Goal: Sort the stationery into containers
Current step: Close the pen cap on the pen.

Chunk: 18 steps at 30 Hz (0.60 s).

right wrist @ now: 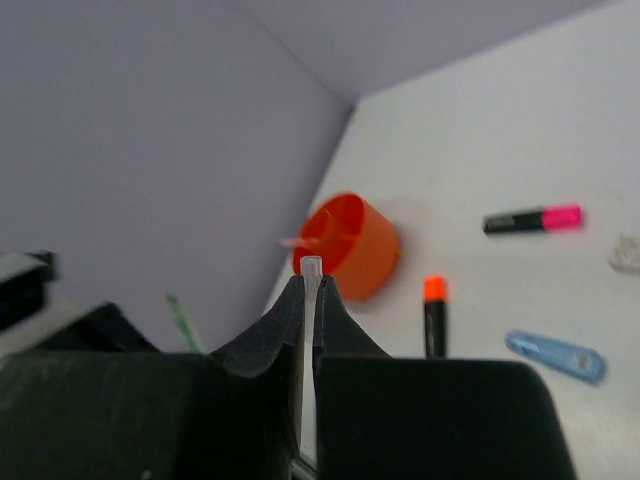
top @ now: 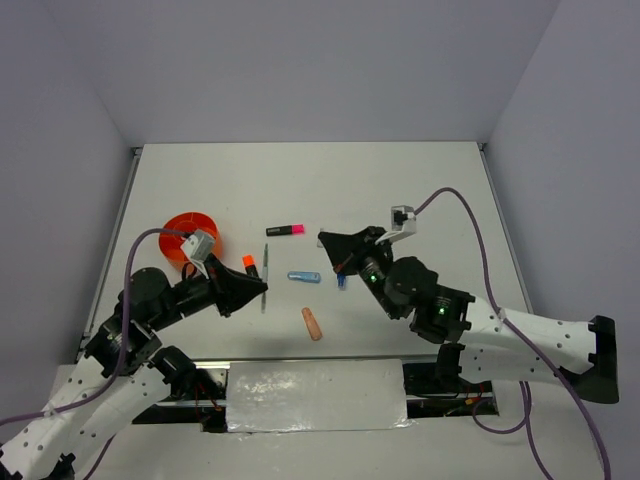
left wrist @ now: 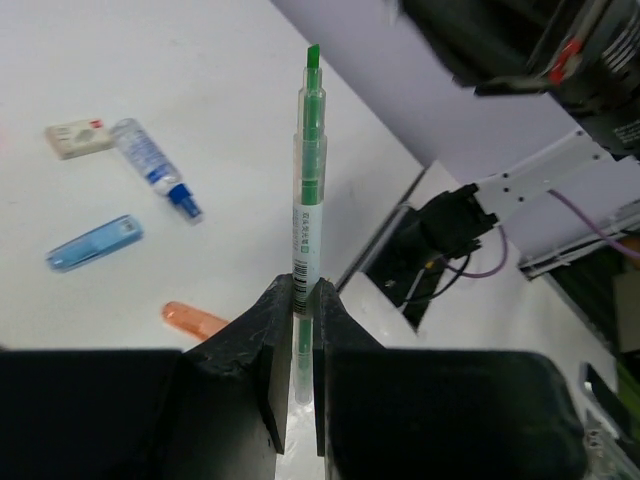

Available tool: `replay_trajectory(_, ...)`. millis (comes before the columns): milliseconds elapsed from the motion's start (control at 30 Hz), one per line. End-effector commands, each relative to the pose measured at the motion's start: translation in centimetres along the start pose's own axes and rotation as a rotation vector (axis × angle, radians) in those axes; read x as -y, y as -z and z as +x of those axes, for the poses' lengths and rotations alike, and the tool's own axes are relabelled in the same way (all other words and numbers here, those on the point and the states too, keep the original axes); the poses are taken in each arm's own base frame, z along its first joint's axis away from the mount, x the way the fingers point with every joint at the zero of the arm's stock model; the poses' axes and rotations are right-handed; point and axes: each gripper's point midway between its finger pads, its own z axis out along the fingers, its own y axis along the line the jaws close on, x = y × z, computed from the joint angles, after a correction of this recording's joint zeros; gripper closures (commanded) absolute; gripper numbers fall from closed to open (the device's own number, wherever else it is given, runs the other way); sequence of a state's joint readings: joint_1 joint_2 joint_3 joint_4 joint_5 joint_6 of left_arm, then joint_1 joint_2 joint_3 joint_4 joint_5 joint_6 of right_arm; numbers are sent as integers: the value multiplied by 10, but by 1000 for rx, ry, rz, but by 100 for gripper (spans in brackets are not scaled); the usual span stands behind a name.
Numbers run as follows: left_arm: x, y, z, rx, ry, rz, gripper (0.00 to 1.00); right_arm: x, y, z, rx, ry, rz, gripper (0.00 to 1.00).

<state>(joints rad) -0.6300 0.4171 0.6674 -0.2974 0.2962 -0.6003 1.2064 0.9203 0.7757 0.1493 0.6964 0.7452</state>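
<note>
I had the left gripper [left wrist: 300,300] clamped on a green pen [left wrist: 310,150] just right of the orange tub [top: 175,225]. The right gripper [right wrist: 308,290], farther right, pinched a thin pale pen [right wrist: 310,266].

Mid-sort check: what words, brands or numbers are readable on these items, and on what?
None reads clearly.
Green pen in the left end effector: label print too small.
White block: red mark, blurred.
Blue-capped marker: blue print, unreadable.
Pink-capped highlighter: barrel marking too small.
Thin pen in the right end effector: no print visible.
</note>
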Motion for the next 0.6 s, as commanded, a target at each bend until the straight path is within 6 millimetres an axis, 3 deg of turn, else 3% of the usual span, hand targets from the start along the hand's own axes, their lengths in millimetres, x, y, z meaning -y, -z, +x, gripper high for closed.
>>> replay_trajectory(0, 48, -5, -25, 114, 2, 273, 100, -48, 12, -65, 205, -6, -192, 97)
replay_trajectory(133, 53, -14, -15, 116, 42, 362, 100, -73, 24, -91, 280, -1, -312, 98)
replay_trajectory(233, 59, -15, -15, 115, 50, 415, 100, -88, 23, -96, 264, 8, -337, 98)
replay_trajectory(567, 70, -10, -14, 100, 25, 482, 100, -107, 12, -64, 175, 48, -430, 97)
